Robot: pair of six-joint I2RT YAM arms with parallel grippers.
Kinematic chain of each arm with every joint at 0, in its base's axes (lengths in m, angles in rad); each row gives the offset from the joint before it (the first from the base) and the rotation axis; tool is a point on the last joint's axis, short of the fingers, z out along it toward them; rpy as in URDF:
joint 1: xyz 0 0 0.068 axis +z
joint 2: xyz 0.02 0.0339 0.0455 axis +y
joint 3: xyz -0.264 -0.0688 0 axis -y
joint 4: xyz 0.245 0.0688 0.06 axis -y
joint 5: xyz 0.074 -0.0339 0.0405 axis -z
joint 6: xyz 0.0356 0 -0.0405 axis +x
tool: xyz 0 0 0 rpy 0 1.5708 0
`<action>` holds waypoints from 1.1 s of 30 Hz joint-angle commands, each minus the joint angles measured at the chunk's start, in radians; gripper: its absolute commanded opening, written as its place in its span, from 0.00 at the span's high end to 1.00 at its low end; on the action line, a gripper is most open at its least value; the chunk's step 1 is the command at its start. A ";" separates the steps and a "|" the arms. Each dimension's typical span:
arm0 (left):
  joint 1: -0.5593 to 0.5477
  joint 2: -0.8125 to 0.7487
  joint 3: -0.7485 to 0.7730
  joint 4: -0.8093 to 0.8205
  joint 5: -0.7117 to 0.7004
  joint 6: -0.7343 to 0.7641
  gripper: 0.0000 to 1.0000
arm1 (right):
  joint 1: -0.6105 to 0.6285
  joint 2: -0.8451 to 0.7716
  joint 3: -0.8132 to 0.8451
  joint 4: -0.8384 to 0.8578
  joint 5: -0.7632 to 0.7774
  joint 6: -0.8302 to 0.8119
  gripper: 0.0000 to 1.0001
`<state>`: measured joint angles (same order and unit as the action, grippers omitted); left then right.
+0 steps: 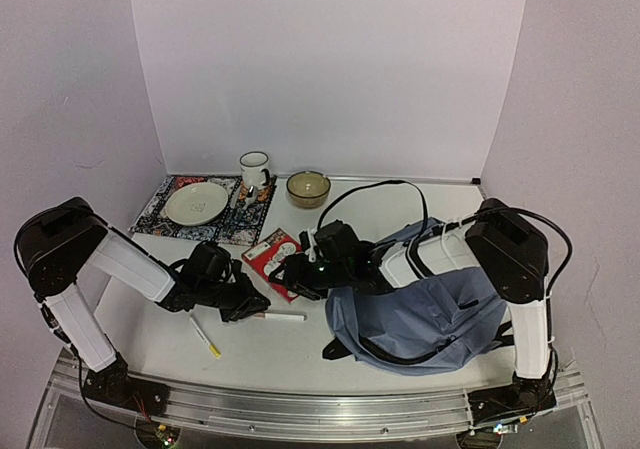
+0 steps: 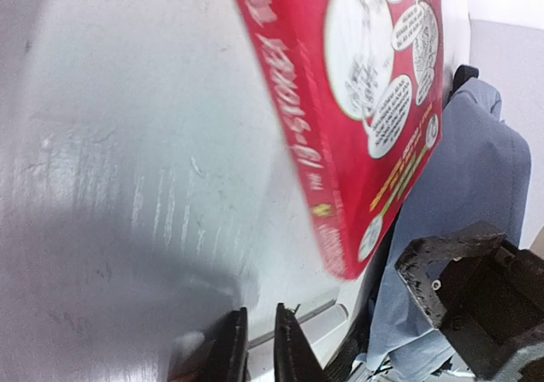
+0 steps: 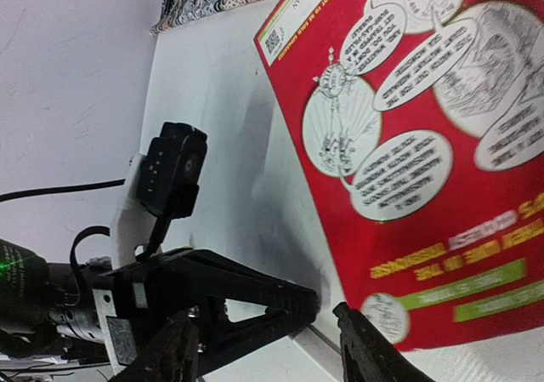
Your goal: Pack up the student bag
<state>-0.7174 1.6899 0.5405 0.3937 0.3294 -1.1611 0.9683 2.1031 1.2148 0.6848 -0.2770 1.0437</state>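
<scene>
**Both grippers low beside the red book, bag on your right**

Nearest you, a yellow-tipped pen (image 1: 205,336) lies on the table (image 1: 260,357). Your left gripper (image 2: 257,327) has its jaws almost together at the end of a white marker (image 1: 285,316); you cannot tell whether it grips it. Your right gripper (image 3: 272,348) is spread wide just short of the red book (image 1: 272,252). The student bag (image 1: 430,309) lies on the table's right side, under the right arm. Farther back stand a plate (image 1: 197,203), a mug (image 1: 254,170) and a bowl (image 1: 308,188).

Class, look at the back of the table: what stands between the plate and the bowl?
A white mug with a dark rim stands between the plate and the bowl. This shows in the top external view.
</scene>
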 commanded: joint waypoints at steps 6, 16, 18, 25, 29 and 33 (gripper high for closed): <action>0.017 -0.120 -0.045 -0.004 -0.082 -0.031 0.62 | -0.043 -0.152 0.060 -0.280 0.195 -0.250 0.40; 0.027 -0.033 0.063 -0.004 -0.067 -0.022 0.43 | -0.172 -0.054 0.230 -0.555 0.222 -0.527 0.36; 0.027 -0.018 0.072 -0.005 -0.070 -0.024 0.42 | -0.190 -0.025 0.264 -0.575 0.209 -0.551 0.36; 0.029 0.033 0.102 -0.004 -0.064 -0.028 0.38 | -0.200 0.102 0.382 -0.640 0.154 -0.604 0.35; 0.029 0.055 0.105 -0.004 -0.064 -0.032 0.37 | -0.200 0.159 0.407 -0.647 0.128 -0.603 0.34; 0.028 0.075 0.105 -0.004 -0.067 -0.039 0.34 | -0.198 0.185 0.405 -0.648 0.072 -0.598 0.36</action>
<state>-0.6930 1.7249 0.6328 0.4126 0.2686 -1.1878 0.7664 2.2580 1.5904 0.0983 -0.1381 0.4600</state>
